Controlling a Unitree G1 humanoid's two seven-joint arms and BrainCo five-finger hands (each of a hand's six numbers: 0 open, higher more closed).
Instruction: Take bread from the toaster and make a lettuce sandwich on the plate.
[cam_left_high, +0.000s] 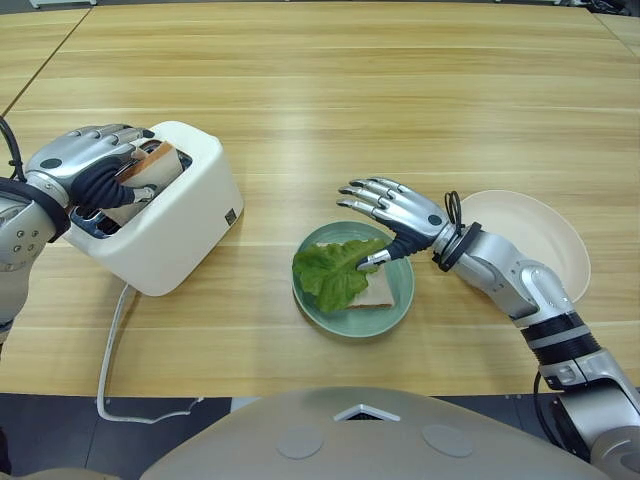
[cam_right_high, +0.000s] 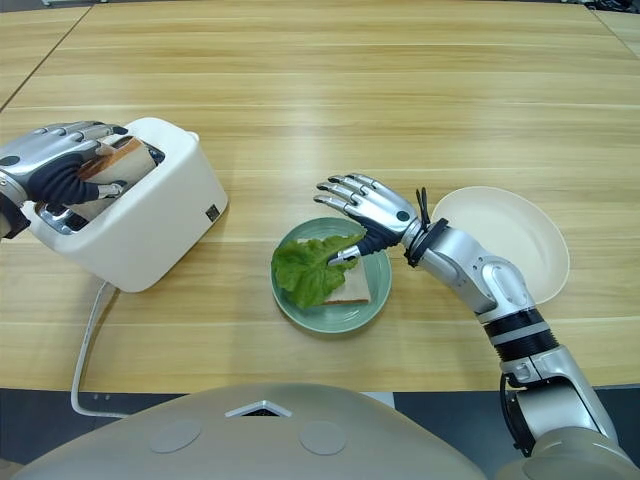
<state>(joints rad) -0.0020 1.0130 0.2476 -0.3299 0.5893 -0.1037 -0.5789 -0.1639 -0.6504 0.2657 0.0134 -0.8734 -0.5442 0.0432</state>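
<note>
Left hand (cam_left_high: 90, 152) is open round the bread (cam_left_high: 157, 166) in the toaster (cam_left_high: 185, 232). Right hand (cam_left_high: 398, 210), fingers spread, thumb above the lettuce (cam_left_high: 328, 270), which lies on a slice (cam_left_high: 381, 292) on the plate (cam_left_high: 352, 324).

Wooden table (cam_left_high: 350, 100), toaster (cam_left_high: 190, 230), plate (cam_left_high: 345, 328), bowl (cam_left_high: 535, 235)

Our left hand (cam_left_high: 85, 150) has its fingers open around the bread slice (cam_left_high: 152, 160) standing in the toaster (cam_left_high: 180, 230). Below our right hand (cam_left_high: 400, 210) fingertips, lettuce (cam_left_high: 330, 270) lies on a second slice (cam_left_high: 380, 292), on the plate (cam_left_high: 345, 325). The bowl (cam_left_high: 540, 235) sits right of those fingers.
</note>
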